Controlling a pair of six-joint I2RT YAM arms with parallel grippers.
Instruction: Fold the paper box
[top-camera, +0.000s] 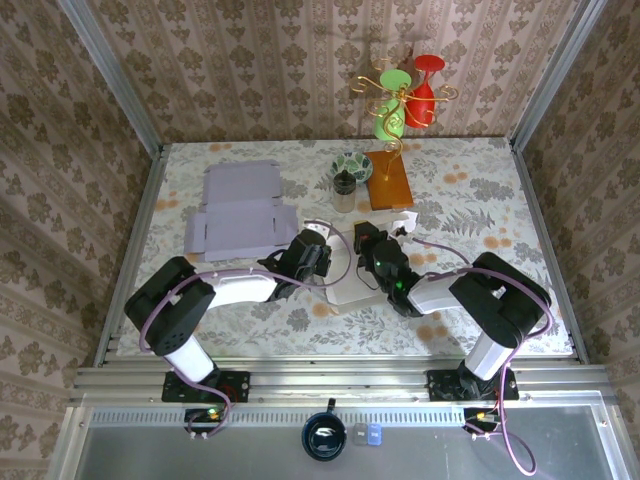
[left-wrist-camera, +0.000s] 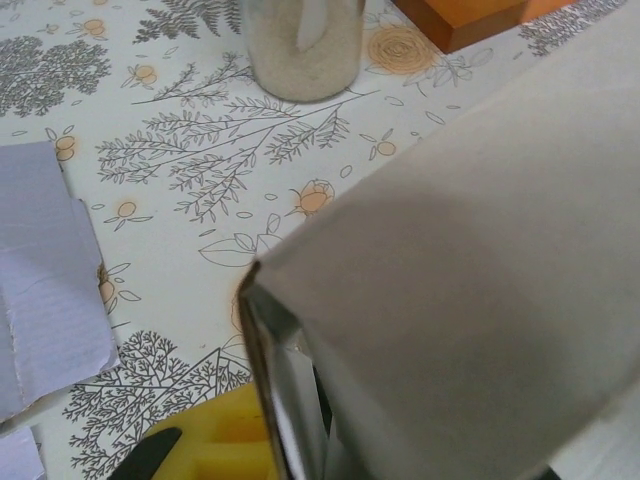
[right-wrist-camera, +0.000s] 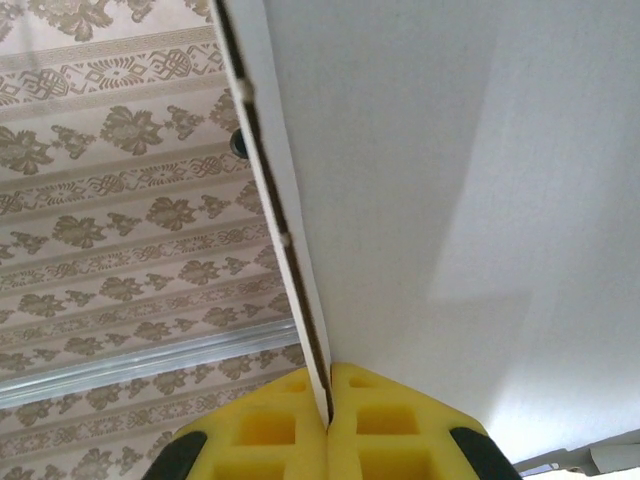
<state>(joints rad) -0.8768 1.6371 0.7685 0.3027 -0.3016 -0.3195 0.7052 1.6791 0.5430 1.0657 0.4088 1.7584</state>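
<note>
The white paper box (top-camera: 350, 292) is held up between the two arms near the table's middle front. My left gripper (top-camera: 318, 258) comes at it from the left. In the left wrist view one yellow pad (left-wrist-camera: 210, 450) lies against the box's folded edge (left-wrist-camera: 262, 340), and the big panel (left-wrist-camera: 480, 250) hides the other finger; the left gripper (left-wrist-camera: 310, 440) is still slightly open. My right gripper (top-camera: 375, 255) is shut on a thin wall of the box (right-wrist-camera: 450, 150). That wall's edge is pinched where the right gripper's (right-wrist-camera: 328, 420) two yellow pads meet.
Flat lavender cardboard sheets (top-camera: 240, 210) (left-wrist-camera: 40, 280) lie at the back left. Behind the box stand a small jar (top-camera: 345, 190) (left-wrist-camera: 305, 45), a patterned bowl (top-camera: 352, 166) and a wooden block (top-camera: 390, 180) carrying a wire stand with red and green glasses (top-camera: 405, 100). Patterned walls enclose the table.
</note>
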